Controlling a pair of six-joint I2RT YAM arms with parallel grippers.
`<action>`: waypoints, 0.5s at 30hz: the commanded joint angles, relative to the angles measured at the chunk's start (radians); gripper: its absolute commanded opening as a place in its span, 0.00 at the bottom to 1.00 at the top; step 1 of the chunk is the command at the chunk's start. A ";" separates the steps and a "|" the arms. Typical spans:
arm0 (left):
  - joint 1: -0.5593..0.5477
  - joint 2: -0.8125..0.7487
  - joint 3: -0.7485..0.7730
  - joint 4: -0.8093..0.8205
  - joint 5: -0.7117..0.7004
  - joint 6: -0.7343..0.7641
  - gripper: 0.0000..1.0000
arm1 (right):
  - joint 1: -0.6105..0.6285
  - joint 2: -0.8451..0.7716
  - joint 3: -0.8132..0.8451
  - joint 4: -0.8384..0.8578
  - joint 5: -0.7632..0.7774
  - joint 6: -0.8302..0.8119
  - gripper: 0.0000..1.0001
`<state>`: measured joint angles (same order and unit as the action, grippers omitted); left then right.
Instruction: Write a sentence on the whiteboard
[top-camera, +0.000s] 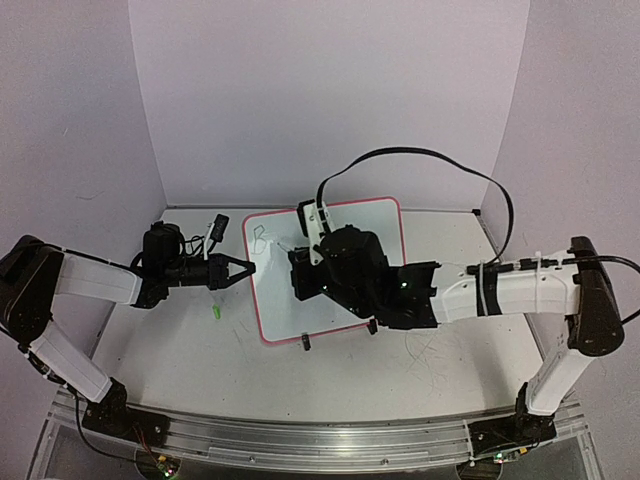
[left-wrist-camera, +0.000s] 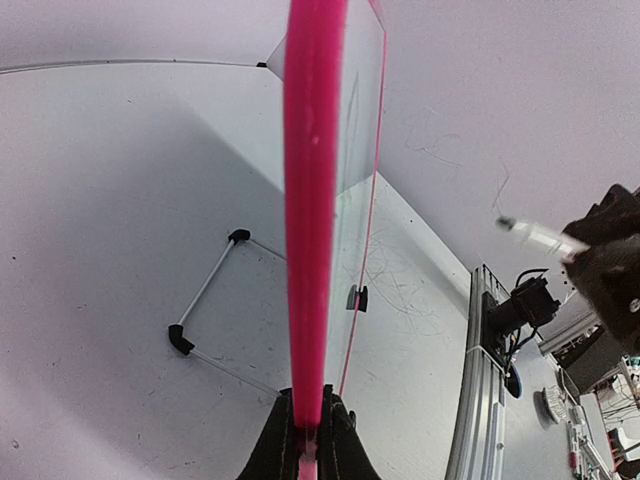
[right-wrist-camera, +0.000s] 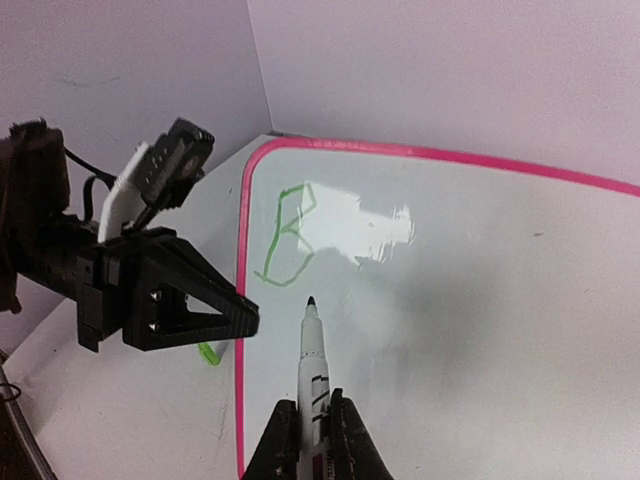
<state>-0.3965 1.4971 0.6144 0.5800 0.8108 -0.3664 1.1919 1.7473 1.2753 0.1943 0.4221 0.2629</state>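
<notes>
Top external view: whiteboard (top-camera: 285, 310) stands mid table (top-camera: 450, 370), btw the 2 arms. It leans back on its thin wire stand (left-wrist-camera: 208, 288).

L gripper (left-wrist-camera: 311, 415) has its fingers squeezed tight on the board's pink edge, on the board's L side.

R gripper (right-wrist-camera: 312, 405) is over the board w/ fingers closed on a white marker (right-wrist-camera: 312, 350). The marker's dark tip points at the board, just below & right of the green writing (right-wrist-camera: 288, 238). Can't tell if the tip touches.

The writing is 1 big green letter, a "B", near the board's top L corner. Bright light shines on the board next to it.

Small green bit (top-camera: 215, 312) lies on the table just beside the board's L edge, near the L gripper.
</notes>
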 joint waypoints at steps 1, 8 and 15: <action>0.004 -0.029 0.011 0.007 -0.034 0.021 0.00 | -0.008 -0.050 -0.017 0.089 -0.002 -0.043 0.00; 0.002 -0.055 0.004 0.000 -0.044 0.025 0.00 | -0.044 0.008 0.030 0.095 -0.093 -0.051 0.00; 0.001 -0.056 0.006 -0.007 -0.046 0.030 0.00 | -0.058 0.066 0.076 0.083 -0.088 -0.030 0.00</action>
<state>-0.4007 1.4799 0.6144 0.5648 0.8061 -0.3615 1.1421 1.7827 1.2895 0.2608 0.3466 0.2258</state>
